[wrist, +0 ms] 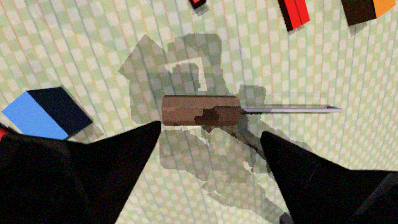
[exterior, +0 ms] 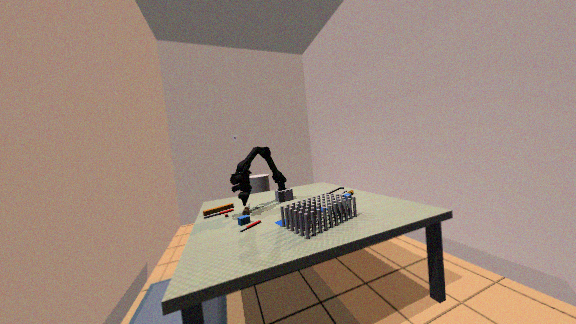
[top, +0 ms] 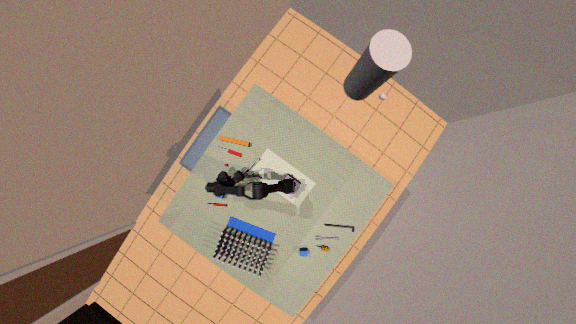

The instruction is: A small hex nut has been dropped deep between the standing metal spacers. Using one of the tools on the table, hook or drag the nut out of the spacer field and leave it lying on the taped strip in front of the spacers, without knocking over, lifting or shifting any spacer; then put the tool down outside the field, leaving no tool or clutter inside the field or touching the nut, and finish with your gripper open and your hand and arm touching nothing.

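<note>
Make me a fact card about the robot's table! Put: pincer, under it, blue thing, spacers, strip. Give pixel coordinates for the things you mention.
pincer: open (exterior: 244,204) (wrist: 211,129), holding nothing
under it: brown-handled tool with a thin metal shaft (wrist: 201,111)
blue thing: small blue block (exterior: 243,220) (wrist: 45,112), beside that tool
spacers: grey metal posts (top: 244,251) (exterior: 320,215), standing in rows
strip: flat blue tape (top: 251,229), along one side of the posts

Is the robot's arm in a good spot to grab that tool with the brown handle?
Probably yes: the open gripper is just above the brown-handled tool, with nothing visible between them. The handle lies across the gap, though, so a turn may be needed first.
</note>
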Controlling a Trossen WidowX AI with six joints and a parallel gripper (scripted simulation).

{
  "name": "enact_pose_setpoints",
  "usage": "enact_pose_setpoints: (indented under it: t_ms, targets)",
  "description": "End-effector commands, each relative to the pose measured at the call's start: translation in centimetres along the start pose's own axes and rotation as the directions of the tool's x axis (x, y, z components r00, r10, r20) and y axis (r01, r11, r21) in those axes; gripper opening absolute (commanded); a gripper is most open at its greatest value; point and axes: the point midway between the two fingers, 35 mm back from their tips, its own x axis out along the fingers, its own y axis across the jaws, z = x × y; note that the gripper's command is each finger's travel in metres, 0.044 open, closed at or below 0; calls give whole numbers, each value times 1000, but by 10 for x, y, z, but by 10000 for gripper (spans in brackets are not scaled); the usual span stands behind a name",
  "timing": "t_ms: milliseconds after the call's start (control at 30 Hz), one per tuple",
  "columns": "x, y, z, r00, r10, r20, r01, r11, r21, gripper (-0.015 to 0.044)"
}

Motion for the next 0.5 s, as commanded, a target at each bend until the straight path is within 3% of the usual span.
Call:
enact_pose_setpoints:
  t_ms: [0, 333, 467]
  targets:
    - [-7, 3, 1, 992, -78, 103, 130, 613, -780, 440]
    - [-11, 5, 0, 979, -119, 165, 170, 35, -985, 440]
    - [-12, 5, 0, 978, -122, 170, 169, -17, -986, 440]
